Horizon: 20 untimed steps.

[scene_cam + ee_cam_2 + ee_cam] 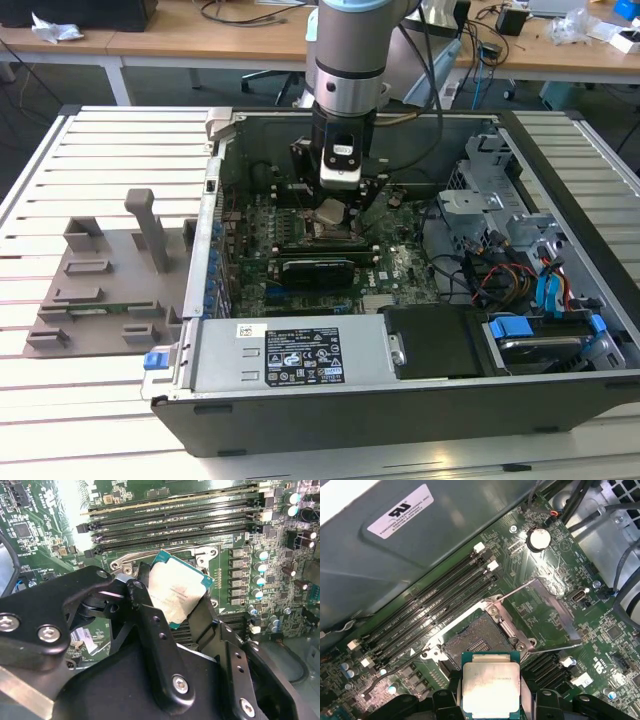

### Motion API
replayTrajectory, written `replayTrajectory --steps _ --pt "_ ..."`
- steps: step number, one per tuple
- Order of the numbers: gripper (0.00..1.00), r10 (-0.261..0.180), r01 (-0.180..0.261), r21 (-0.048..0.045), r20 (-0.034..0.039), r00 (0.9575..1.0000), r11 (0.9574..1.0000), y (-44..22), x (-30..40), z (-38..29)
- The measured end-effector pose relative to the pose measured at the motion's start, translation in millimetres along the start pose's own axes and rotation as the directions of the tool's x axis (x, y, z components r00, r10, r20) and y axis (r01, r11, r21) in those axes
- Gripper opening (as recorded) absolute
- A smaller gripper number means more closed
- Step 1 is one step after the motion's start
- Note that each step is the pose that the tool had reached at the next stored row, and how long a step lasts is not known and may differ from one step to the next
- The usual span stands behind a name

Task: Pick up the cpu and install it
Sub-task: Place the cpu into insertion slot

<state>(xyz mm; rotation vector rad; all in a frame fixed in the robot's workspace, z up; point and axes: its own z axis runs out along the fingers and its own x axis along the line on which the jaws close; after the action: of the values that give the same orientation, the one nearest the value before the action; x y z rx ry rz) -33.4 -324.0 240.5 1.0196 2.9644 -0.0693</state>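
Observation:
The cpu point(491, 686), a flat square chip with a silver-grey top and a teal edge, hangs just above the motherboard with my gripper point(491, 700) shut on it by two opposite edges. Both wrist views show it; in the second wrist view the cpu point(175, 592) sits between the black fingers point(141, 600). The open socket point(476, 642), with its metal frame and load lever raised, lies on the board right beside the chip. In the exterior view my gripper point(335, 212) is lowered inside the open computer case point(190, 290), over the green motherboard point(400, 265).
Memory slots point(432, 607) run beside the socket. A power supply box point(300, 355) closes the case's front, drive cages and cables point(520, 260) fill the exterior view's right. A grey fixture tray point(105, 275) lies on the slatted table to the left. Desks stand behind.

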Motion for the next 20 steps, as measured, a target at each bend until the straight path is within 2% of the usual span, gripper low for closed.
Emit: replayTrajectory --steps 8,20 --pt "0.55 0.042 -0.042 0.0011 -0.0015 0.9991 0.9991 0.0 0.0 0.0" --pt "0.55 0.101 -0.101 0.0027 -0.0035 0.9949 0.9949 0.0 0.0 0.0"
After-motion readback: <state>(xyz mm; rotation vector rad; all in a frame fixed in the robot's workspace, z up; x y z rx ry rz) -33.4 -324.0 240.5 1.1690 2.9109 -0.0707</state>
